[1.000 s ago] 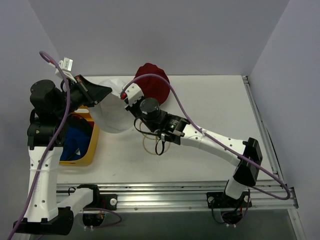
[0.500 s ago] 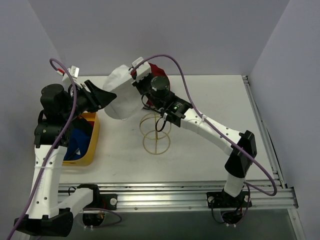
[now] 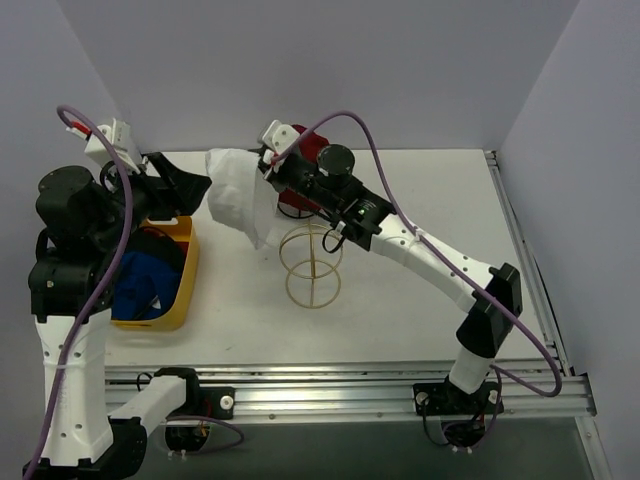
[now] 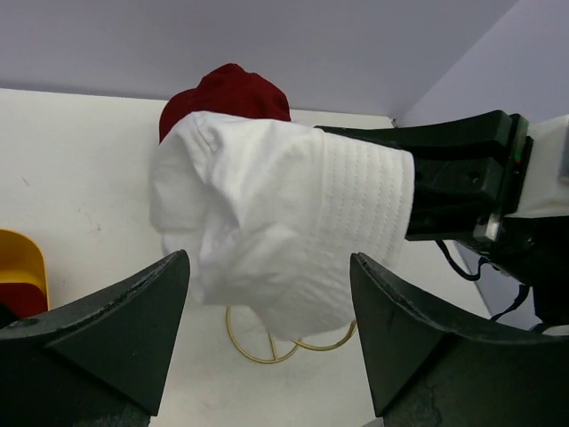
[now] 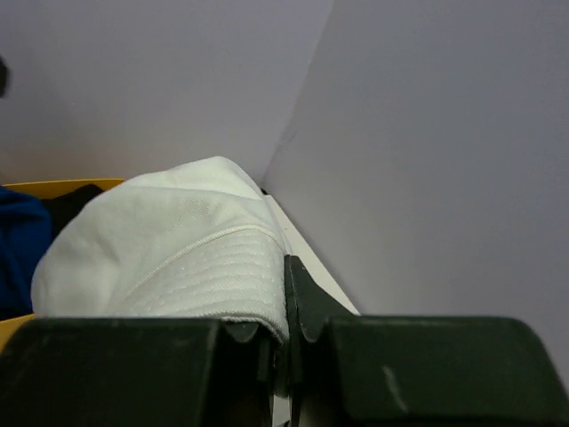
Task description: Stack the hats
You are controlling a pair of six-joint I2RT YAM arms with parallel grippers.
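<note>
1. Table point(image 3: 430, 210): white top, purple-grey walls on three sides, a metal rail along the near edge.

2. Right arm point(image 3: 440, 262): white and black, reaching from its base at the near right across to the far left-centre. The right gripper point(image 5: 286, 298) is pinched tight on the stitched brim of the white bucket hat, fabric squeezed between the two black fingers.

3. Left arm point(image 3: 68, 300): standing tall at the near left, wrist turned toward the centre. The left gripper point(image 4: 268, 262) is spread wide with nothing in its grip. From its wrist camera the white hat hangs just ahead, between the two black fingers point(image 4: 116, 329). Whether either finger touches the cloth I cannot tell.

4. White bucket hat point(image 3: 235, 195): held off the table by its brim, crown sagging toward the left arm, near the far edge and between the two grippers.

5. Yellow tub point(image 3: 186, 272): on the table beside the left arm.

6. Dark red bucket hat point(image 4: 229, 93): at the far edge, just behind the white hat, partly hidden by it and by the right wrist.

7. Blue hat point(image 3: 150, 280): lying crumpled inside the yellow tub.

8. Gold wire frame point(image 3: 312, 268): a round open cage standing on the table, below and right of the white hat.

9. Purple cable point(image 3: 362, 135): looped above the right arm.
</note>
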